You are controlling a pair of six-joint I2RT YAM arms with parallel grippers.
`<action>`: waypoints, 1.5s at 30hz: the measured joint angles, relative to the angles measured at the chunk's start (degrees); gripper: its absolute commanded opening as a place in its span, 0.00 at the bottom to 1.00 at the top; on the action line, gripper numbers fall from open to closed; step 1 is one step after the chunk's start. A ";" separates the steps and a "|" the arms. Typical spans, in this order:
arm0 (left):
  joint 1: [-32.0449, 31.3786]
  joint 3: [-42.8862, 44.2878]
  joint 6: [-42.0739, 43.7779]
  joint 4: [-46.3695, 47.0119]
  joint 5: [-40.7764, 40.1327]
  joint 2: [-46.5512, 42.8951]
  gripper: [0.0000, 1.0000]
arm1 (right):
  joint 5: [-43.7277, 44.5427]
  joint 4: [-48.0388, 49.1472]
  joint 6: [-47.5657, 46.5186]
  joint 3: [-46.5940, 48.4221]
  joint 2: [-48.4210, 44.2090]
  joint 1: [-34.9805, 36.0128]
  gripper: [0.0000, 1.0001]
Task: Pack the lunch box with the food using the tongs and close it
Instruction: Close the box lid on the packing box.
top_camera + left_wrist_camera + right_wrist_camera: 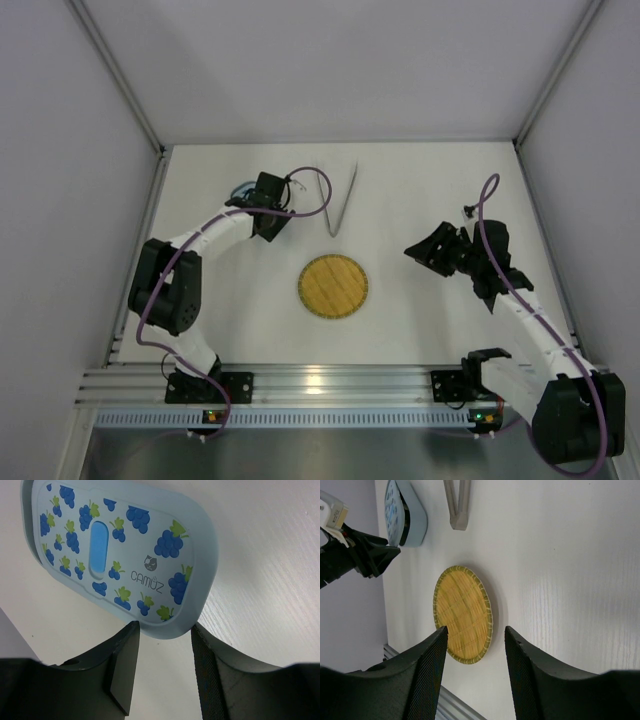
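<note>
The lunch box's light-blue lid [120,555], printed with blue grapes, has its rounded near end between the fingertips of my left gripper [164,627], which touch its edge on both sides. From the right wrist the lid [393,505] stands tilted beside the box body [416,515], with a dark gap between them. From above, only a sliver of the lunch box [240,190] shows under the left gripper [256,200]. The silver tongs [335,230] lie on the table at the back, just right of the box [458,524]. My right gripper [418,250] hovers open and empty [476,630]. No food is in view.
A round yellow woven plate [333,285] lies bare mid-table, below and left of the right gripper [462,615]. White walls close in the table on three sides. An aluminium rail [320,385] runs along the near edge between the arm bases.
</note>
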 measured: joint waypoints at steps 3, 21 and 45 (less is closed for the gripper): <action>0.00 0.35 -0.57 -0.46 -0.44 0.31 0.51 | -0.02 0.02 -0.15 0.00 0.02 0.00 0.49; 0.02 5.90 -3.82 -5.68 -1.95 3.80 0.51 | -0.55 -0.04 -0.72 -0.76 0.87 0.00 0.49; 0.00 12.44 -6.86 -12.35 -2.56 8.90 0.51 | -1.33 0.00 -1.70 -0.76 2.62 0.00 0.49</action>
